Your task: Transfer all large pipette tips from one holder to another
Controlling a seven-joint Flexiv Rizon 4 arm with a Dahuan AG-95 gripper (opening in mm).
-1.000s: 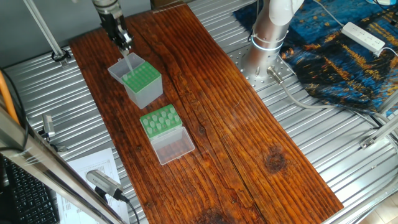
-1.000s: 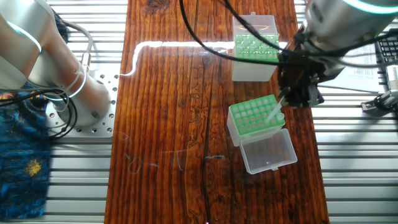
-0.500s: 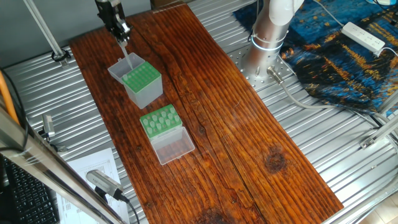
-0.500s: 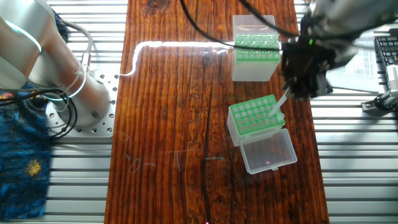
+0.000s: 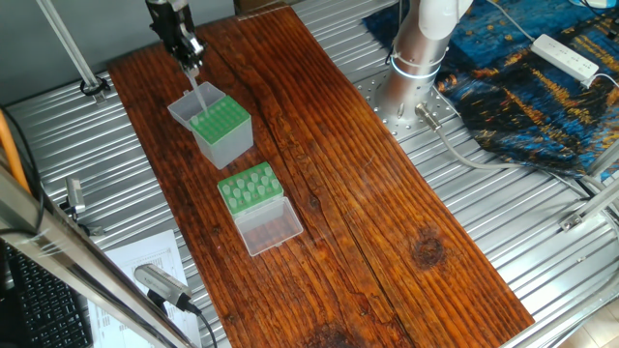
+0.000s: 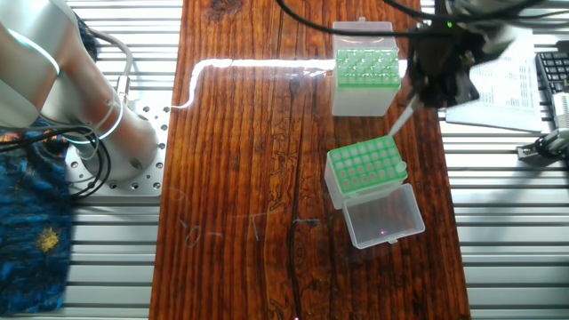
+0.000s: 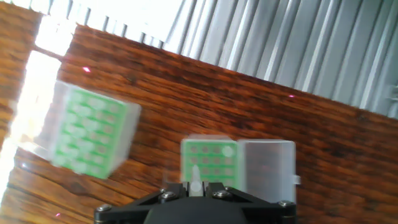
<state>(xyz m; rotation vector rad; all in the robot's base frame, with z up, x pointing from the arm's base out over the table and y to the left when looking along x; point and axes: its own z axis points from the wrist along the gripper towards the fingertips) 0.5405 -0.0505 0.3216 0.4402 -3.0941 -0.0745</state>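
Pipette tip (image 6: 402, 120) hangs slanted from the closed fingers of the gripper (image 6: 425, 96), clear above the tall grey-sided holder (image 5: 221, 133) near the far end of the wooden board (image 5: 368, 184), its point toward the holder's green top. The jaws pinch only the wide upper end of the tip, so most of its length sticks out below them, and in the hand view it shows as a pale stub between the fingers. Because it hangs tilted, I judge it may meet the tall holder's green top at an angle, miss an empty hole and slip or drop.
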